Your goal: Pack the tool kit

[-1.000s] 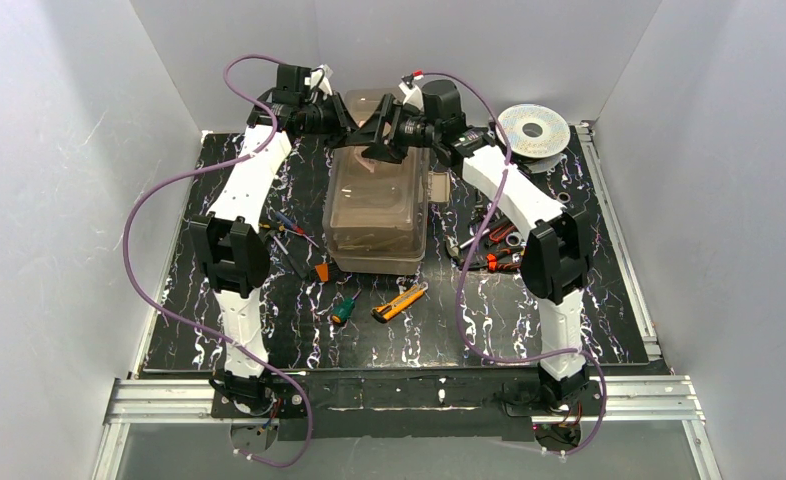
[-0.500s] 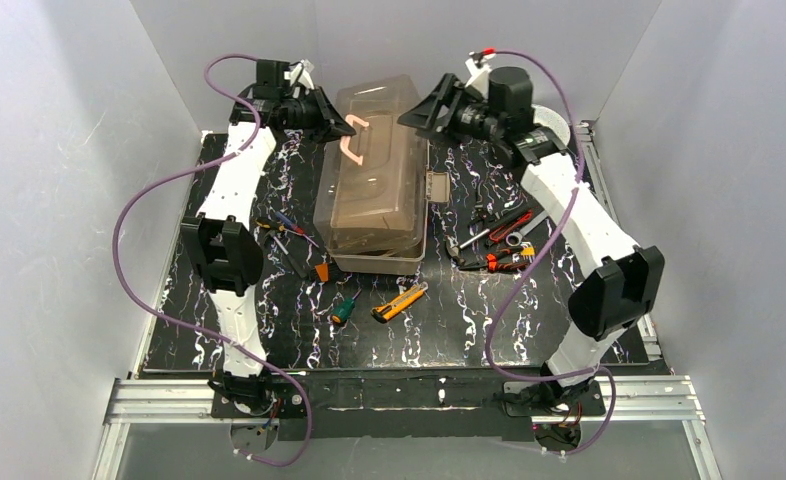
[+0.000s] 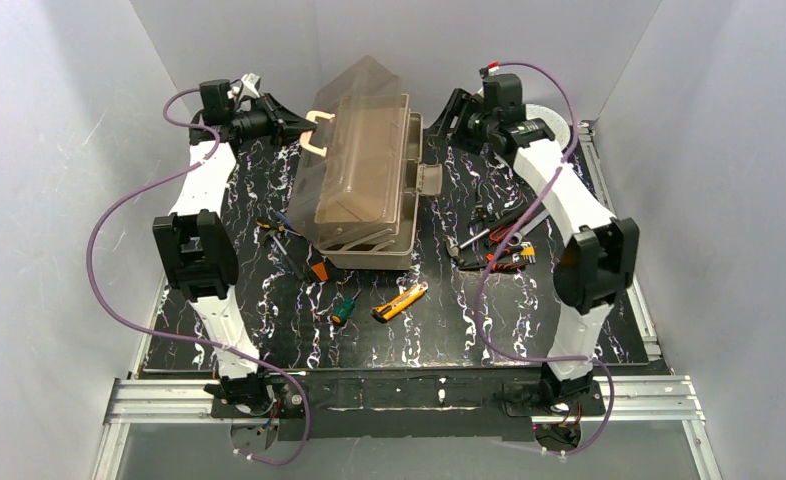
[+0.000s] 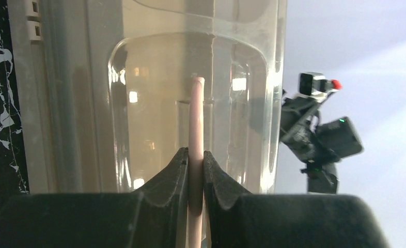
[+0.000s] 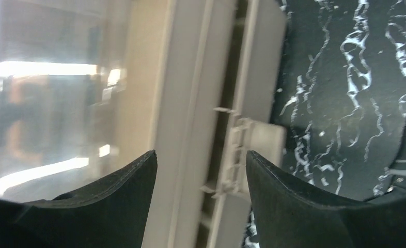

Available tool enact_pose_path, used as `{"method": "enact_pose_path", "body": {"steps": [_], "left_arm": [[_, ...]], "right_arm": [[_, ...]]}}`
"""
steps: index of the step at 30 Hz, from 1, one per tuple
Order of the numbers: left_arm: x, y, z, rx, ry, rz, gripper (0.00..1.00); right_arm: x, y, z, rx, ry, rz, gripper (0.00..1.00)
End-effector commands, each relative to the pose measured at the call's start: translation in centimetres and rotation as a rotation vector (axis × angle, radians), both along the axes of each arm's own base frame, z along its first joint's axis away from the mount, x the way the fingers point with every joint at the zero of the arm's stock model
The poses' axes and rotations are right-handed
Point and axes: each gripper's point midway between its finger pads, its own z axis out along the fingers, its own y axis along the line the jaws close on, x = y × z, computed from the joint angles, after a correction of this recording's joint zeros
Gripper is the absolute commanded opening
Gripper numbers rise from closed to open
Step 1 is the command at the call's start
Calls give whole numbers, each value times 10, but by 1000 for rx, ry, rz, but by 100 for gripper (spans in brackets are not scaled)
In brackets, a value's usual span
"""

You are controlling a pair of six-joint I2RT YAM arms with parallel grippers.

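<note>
White walls [image 3: 59,200] close in a black marbled table top [image 3: 269,335], where nearest me the yellow utility knife [image 3: 401,301] and green-handled screwdriver [image 3: 343,310] lie loose, with pliers and red-handled tools [image 3: 499,248] to the right, so packing looks barely begun. Beyond, mid-table, the large beige plastic toolbox [image 3: 374,258] stands with its translucent brown lid [image 3: 359,165] tilted up towards the left. Left gripper [image 4: 194,157] pinches the cream handle [image 4: 196,113] tight; right gripper [image 5: 201,155] gapes wide, empty, by the box's latch side

The right arm [image 3: 554,185] hides most of the spool [image 3: 557,115], and the lid [image 5: 46,103] is blurred up close.
</note>
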Motion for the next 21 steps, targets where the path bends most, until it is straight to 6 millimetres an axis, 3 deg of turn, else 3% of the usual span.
{"method": "enact_pose_path", "body": {"steps": [1, 8, 15, 21], "left_arm": [[13, 27, 34, -49, -137, 57, 0], [17, 29, 29, -104, -146, 50, 0], [13, 28, 32, -84, -160, 32, 0], [10, 28, 32, -76, -161, 30, 0]], "right_arm": [[29, -11, -17, -168, -36, -31, 71], [63, 4, -43, -206, -34, 11, 69], [73, 21, -54, -165, -42, 54, 66], [81, 31, -77, -186, -24, 57, 62]]}}
